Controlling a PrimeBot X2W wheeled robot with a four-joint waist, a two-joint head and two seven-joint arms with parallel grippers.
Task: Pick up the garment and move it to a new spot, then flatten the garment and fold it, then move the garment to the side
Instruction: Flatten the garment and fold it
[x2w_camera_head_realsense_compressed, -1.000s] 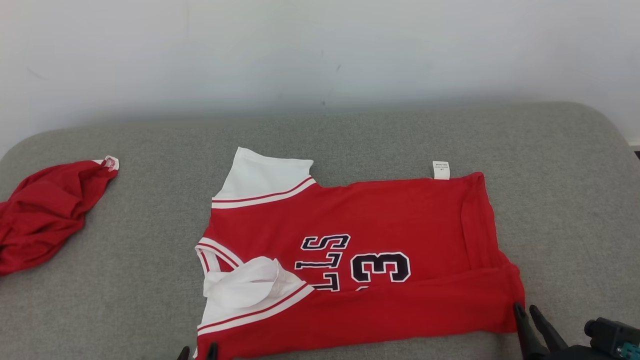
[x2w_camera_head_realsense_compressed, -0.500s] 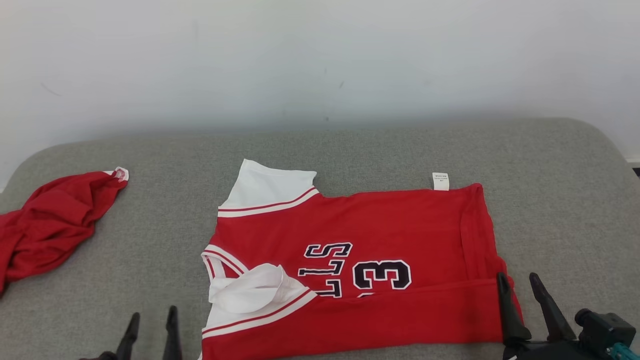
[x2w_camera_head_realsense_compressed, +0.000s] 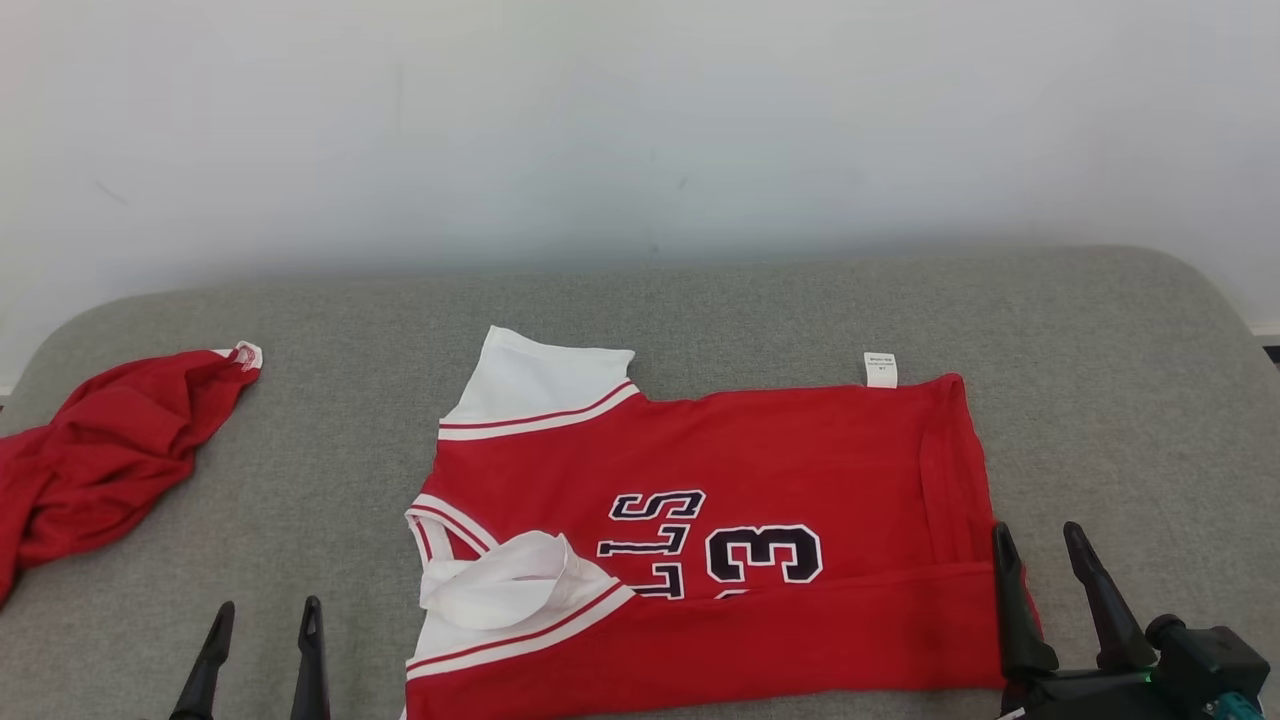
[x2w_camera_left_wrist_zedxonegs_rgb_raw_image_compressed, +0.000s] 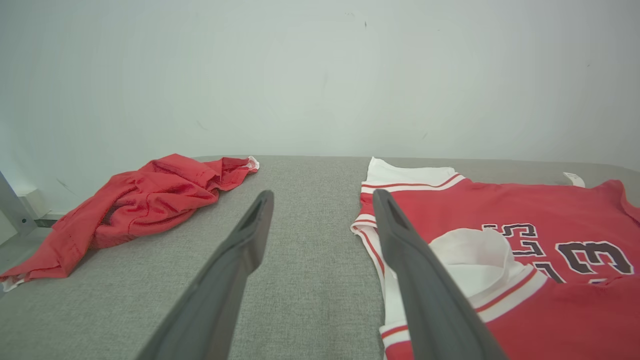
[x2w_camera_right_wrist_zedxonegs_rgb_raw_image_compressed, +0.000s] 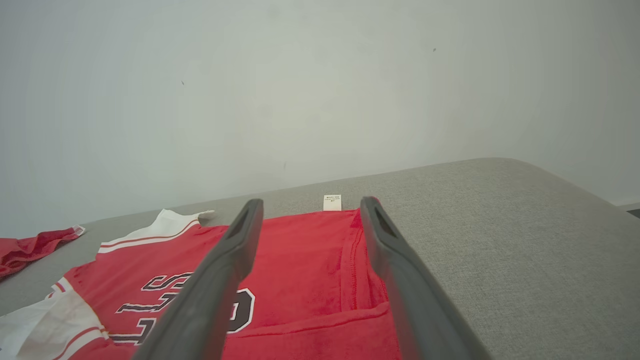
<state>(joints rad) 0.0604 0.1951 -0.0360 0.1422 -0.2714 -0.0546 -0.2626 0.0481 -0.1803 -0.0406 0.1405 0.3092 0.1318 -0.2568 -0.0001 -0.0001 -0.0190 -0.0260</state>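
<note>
The garment (x2w_camera_head_realsense_compressed: 780, 450) is a red jersey with white sleeves and dark lettering. It lies flat on the grey cushion (x2w_camera_head_realsense_compressed: 1150, 350), its near long edge folded up over the number. My left gripper (x2w_camera_head_realsense_compressed: 268, 605) stands open over bare cushion, left of the collar end, holding nothing. My right gripper (x2w_camera_head_realsense_compressed: 1036, 530) stands open at the hem's near right corner, also holding nothing. In the left wrist view the left gripper (x2w_camera_left_wrist_zedxonegs_rgb_raw_image_compressed: 322, 195) frames grey fabric, with the garment (x2w_camera_left_wrist_zedxonegs_rgb_raw_image_compressed: 500, 205) to its right. In the right wrist view the right gripper (x2w_camera_right_wrist_zedxonegs_rgb_raw_image_compressed: 311, 202) spans the hem end of the garment (x2w_camera_right_wrist_zedxonegs_rgb_raw_image_compressed: 300, 250).
A second red cloth (x2w_camera_head_realsense_compressed: 100, 450) lies crumpled at the cushion's far left, also seen as the red cloth (x2w_camera_left_wrist_zedxonegs_rgb_raw_image_compressed: 150, 200) in the left wrist view. A pale wall (x2w_camera_head_realsense_compressed: 640, 120) rises behind the cushion. The cushion's rounded right edge (x2w_camera_head_realsense_compressed: 1225, 290) drops off.
Both grippers have opened and let go of the garment's folded near edge. The left gripper has moved left, off the jersey. The camera has tilted up a little.
</note>
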